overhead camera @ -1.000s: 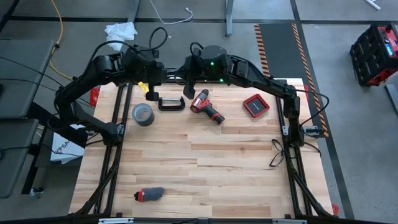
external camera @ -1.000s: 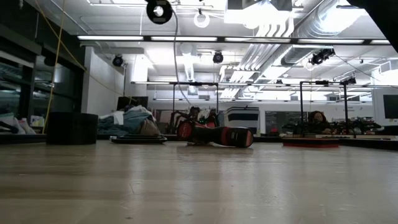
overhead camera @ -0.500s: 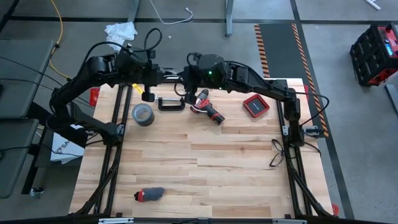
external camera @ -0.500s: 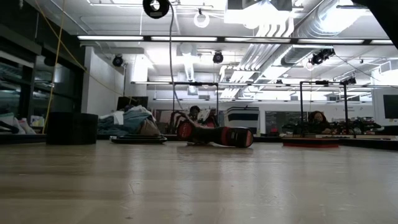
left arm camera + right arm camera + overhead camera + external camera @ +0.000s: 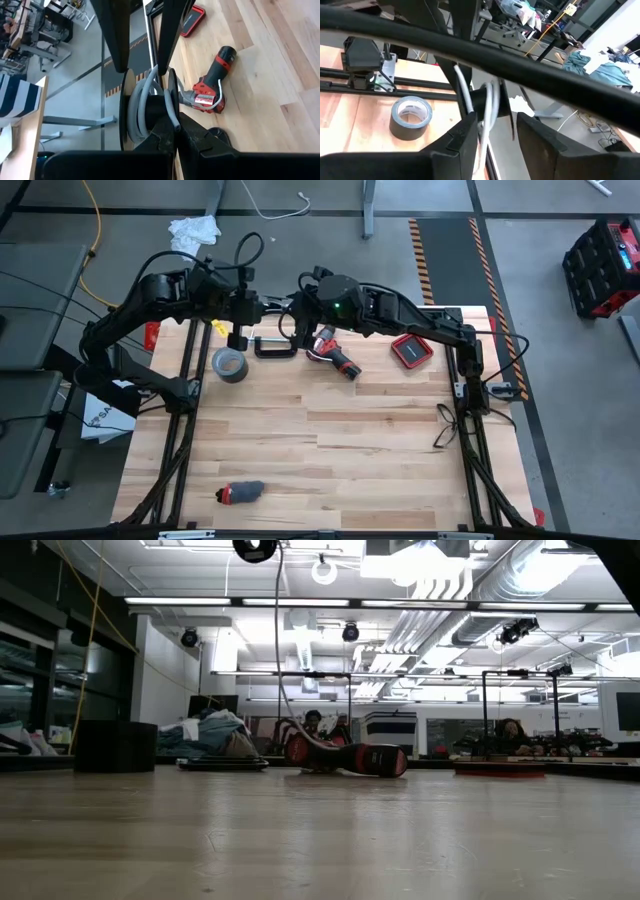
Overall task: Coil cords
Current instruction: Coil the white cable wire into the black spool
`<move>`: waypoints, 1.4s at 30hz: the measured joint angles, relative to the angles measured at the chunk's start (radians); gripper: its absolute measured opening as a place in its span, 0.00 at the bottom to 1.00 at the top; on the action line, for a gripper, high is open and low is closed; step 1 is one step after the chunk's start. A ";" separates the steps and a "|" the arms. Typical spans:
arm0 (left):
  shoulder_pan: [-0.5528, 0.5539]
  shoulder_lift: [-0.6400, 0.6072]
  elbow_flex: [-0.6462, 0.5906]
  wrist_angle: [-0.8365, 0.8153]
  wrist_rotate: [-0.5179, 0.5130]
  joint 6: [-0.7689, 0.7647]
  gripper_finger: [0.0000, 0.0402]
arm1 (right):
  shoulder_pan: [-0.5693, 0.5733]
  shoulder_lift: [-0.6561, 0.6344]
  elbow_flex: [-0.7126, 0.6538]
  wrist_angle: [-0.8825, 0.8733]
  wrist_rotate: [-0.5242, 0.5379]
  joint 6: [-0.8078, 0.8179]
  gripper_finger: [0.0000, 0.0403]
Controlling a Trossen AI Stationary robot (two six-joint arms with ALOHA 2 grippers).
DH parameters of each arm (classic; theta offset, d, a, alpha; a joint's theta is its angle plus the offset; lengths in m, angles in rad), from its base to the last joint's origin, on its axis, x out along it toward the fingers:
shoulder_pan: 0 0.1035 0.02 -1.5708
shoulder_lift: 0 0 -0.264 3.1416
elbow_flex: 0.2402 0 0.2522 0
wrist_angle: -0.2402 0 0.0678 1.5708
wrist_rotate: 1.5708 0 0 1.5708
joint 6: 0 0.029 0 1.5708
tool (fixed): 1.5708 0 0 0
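Observation:
The cord is a thin white cable wound round a small black disc with a pale centre (image 5: pixel 255 548), which is held high above the table. Its free length (image 5: pixel 279 680) hangs down, and its end (image 5: pixel 218 98) lies on the red drill (image 5: pixel 333 355). My left gripper (image 5: pixel 176 134) is shut on the disc above the back of the table (image 5: pixel 240 322), just left of its middle. My right gripper (image 5: pixel 496 134) is open, with one finger on either side of the wound disc (image 5: pixel 491 102). I cannot tell whether it touches. It stands just right of the left gripper (image 5: pixel 298 318). My left gripper pinches the rim of one black flange of the disc (image 5: pixel 173 116) between its two shut fingers, slanting down from the table's left. The disc stands on edge, lifted clear of the table. The cable wound on it (image 5: pixel 142 102) trails slack below it.
A grey tape roll (image 5: pixel 229 363) and a black C-clamp (image 5: pixel 274 346) lie under the grippers. A red case (image 5: pixel 411 349) is at the far right, and a small red-and-black thing (image 5: pixel 241 493) lies near the front edge. A black cord (image 5: pixel 445 426) hangs by the right frame.
My right gripper has moved a little toward the left gripper and opened its fingers. The hanging cable, which dropped straight from the disc, now sags in a slack curve down to the drill. The disc stays high in the left gripper.

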 joint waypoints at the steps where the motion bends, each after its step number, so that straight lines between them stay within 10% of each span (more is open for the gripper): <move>1: -0.002 0.000 0.000 0.000 -0.005 0.000 0.00 | 0.000 0.000 0.000 -0.003 0.000 0.000 0.32; 42: -0.011 0.000 0.000 0.032 -0.039 -0.004 0.00 | -0.008 0.000 -0.035 -0.009 0.031 0.062 0.17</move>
